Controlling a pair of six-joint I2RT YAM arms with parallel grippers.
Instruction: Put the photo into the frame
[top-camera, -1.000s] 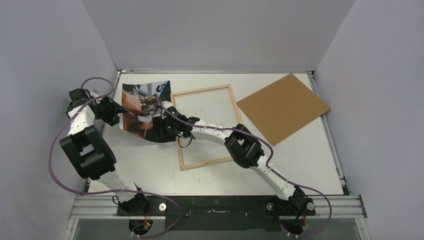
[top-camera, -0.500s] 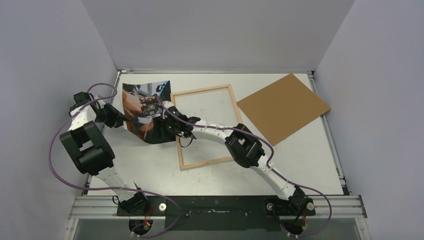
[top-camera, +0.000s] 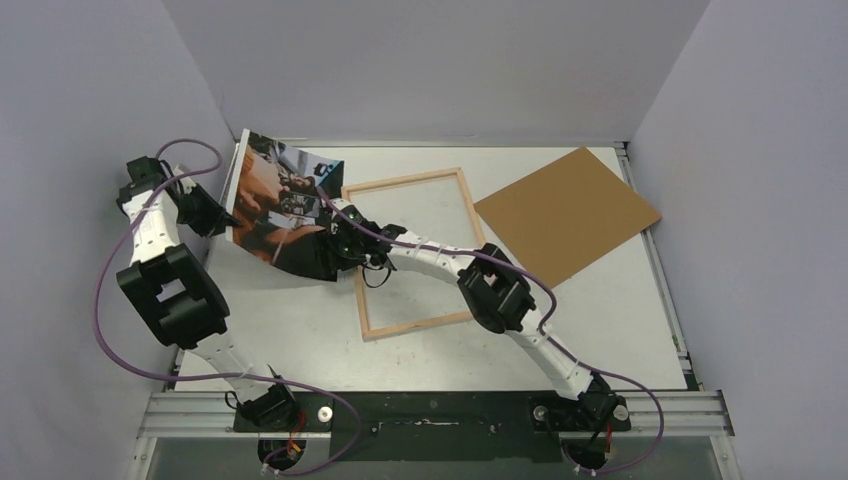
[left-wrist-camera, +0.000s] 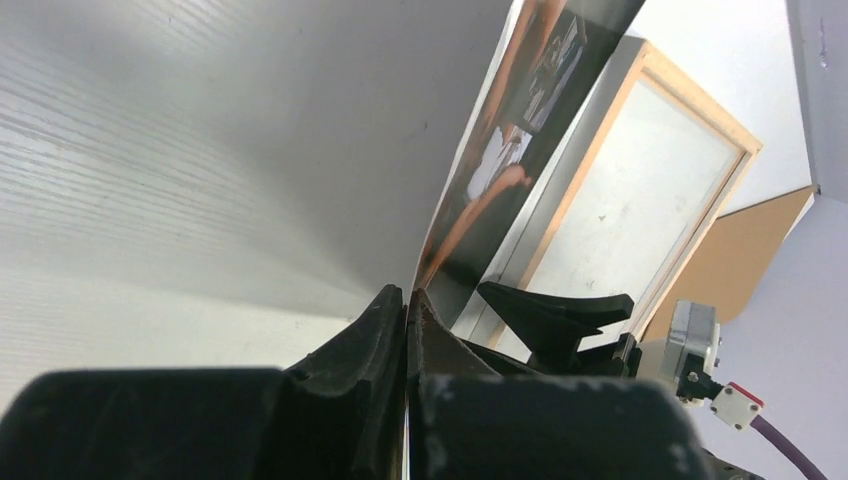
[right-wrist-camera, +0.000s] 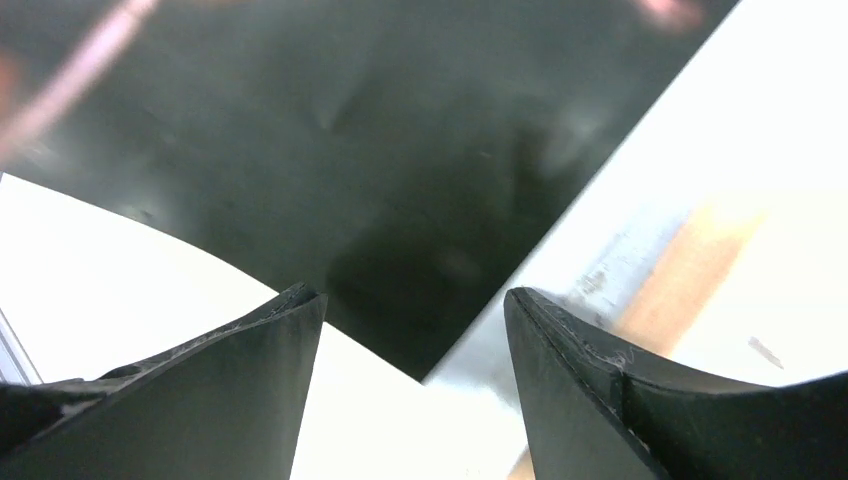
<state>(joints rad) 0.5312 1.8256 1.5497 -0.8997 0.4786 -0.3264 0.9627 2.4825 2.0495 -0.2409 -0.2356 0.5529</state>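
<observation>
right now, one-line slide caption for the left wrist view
Left gripper shut on the edge of the thin dark paper photo, printed front showing, beside the light wood rectangular frame.

A white bench (top-camera: 600, 320) fills the scene, with a flat, matt top that has a few small marks. Three plain walls of pale grey stand close around it: the left wall (top-camera: 80, 120), the far wall (top-camera: 430, 70) and the right wall (top-camera: 770, 200). Along the near edge runs a metal rail (top-camera: 680, 405), with a black plate (top-camera: 440, 408) in the middle. The light is soft and even, and the shadows are weak.
</observation>
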